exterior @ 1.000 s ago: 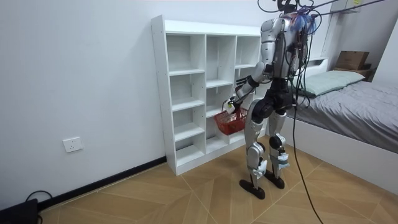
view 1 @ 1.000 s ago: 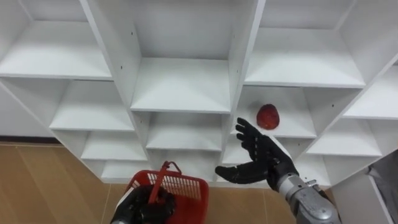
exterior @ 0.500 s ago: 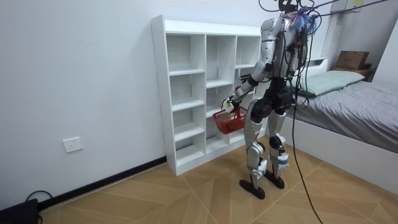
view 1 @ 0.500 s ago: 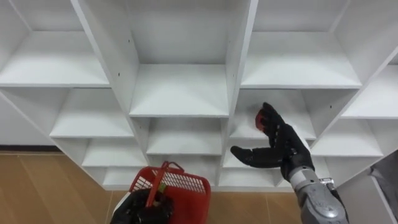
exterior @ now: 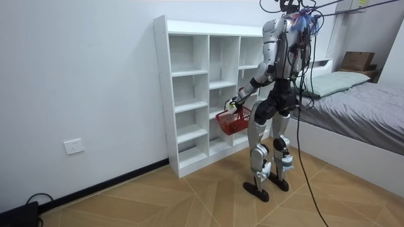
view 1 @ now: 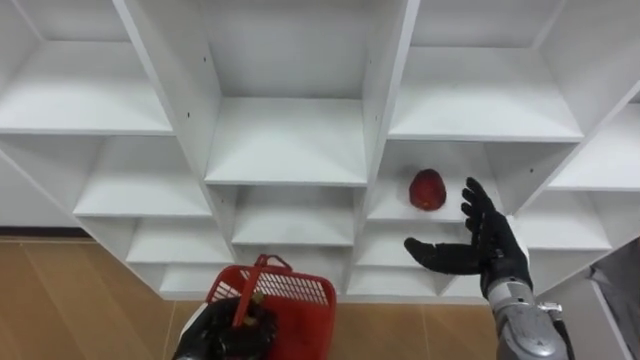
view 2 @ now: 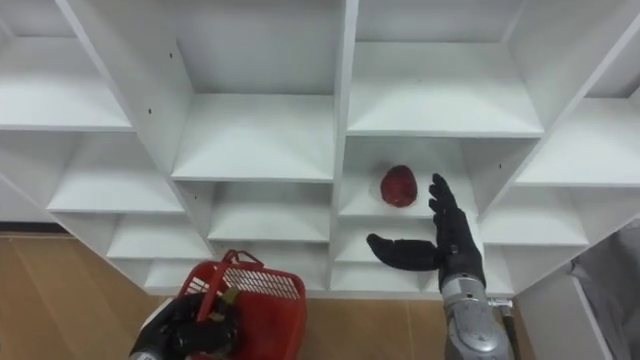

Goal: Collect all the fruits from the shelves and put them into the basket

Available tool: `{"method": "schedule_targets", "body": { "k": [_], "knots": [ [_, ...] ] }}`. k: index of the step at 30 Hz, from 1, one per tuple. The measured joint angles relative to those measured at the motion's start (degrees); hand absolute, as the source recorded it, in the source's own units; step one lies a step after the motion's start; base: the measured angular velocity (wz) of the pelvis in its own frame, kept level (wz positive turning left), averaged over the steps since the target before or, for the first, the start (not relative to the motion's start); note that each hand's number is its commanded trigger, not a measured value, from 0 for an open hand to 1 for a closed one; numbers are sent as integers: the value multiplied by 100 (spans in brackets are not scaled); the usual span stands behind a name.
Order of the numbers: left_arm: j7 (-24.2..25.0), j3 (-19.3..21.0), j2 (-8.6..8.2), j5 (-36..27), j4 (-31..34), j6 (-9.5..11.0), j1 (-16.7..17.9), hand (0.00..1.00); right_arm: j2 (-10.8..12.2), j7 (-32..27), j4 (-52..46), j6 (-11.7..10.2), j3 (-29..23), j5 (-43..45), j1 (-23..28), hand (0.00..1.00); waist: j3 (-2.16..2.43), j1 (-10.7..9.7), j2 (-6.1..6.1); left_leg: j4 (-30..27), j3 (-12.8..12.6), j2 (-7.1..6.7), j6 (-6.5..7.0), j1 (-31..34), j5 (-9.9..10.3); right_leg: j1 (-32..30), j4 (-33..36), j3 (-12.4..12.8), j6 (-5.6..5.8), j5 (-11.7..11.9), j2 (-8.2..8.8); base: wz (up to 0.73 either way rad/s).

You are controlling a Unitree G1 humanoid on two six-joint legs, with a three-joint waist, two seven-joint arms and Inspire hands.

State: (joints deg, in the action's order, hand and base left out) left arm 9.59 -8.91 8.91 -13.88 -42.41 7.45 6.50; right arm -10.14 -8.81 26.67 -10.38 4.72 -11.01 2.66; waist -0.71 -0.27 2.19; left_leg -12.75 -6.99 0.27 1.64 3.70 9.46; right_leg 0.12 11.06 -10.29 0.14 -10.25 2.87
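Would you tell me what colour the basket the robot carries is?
The basket is red, clearest in the left eye view.

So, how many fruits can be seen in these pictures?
1. A red fruit lies on a shelf of the white shelf unit, just left of the open right hand. The red basket in the left hand is partly hidden, so more may lie inside.

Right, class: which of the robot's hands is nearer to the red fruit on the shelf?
Right. The right hand is open just right of the red fruit, not touching; the left hand is low at the left, holding the red basket.
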Motion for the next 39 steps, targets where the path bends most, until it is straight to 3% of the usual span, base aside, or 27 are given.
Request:
{"method": "schedule_targets", "body": {
  "k": [4,10,13,17,24,29,39],
  "knots": [
    [9,1,57,-2,4,5,-27,100,-104,-87,384,-13,-158,-80,-387,0,3,-109,59,-92,31,-14,2,212,-4,-206,194,-45,-2,-38,33,4],
    [83,83,131,2,16,7,-73,100,-348,-351,931,-82,-365,-120,-917,0,-13,-80,244,-311,101,-11,11,507,-7,-489,454,-101,-26,-127,90,8],
    [138,73,139,-4,-102,6,-147,100,-486,-380,1367,-80,-366,-120,-1156,0,-21,-83,239,-456,175,-8,18,689,0,-576,490,-248,-33,-132,109,19],
    [214,59,149,-3,-210,4,-251,100,-626,-458,1836,-71,-363,-3,-1460,0,-43,61,206,-605,242,18,19,981,0,-858,636,-243,-57,-130,84,4],
    [221,-106,164,-2,-400,4,-474,100,-627,-689,2170,-71,-312,25,-2143,0,-91,226,200,-823,292,41,19,1444,-3,-1317,901,-246,-98,-155,110,3],
    [226,-369,186,3,-549,0,-601,100,-630,-732,2258,-71,-99,31,-2400,0,-180,380,259,-926,348,46,23,1762,-7,-1594,977,-295,-110,-164,125,4],
    [236,-603,194,0,-615,-91,-728,100,-636,-800,2628,-70,-88,413,-2768,0,-193,499,257,-966,383,15,36,2117,-16,-1983,1161,-402,-107,-204,205,3]
  ]
}}
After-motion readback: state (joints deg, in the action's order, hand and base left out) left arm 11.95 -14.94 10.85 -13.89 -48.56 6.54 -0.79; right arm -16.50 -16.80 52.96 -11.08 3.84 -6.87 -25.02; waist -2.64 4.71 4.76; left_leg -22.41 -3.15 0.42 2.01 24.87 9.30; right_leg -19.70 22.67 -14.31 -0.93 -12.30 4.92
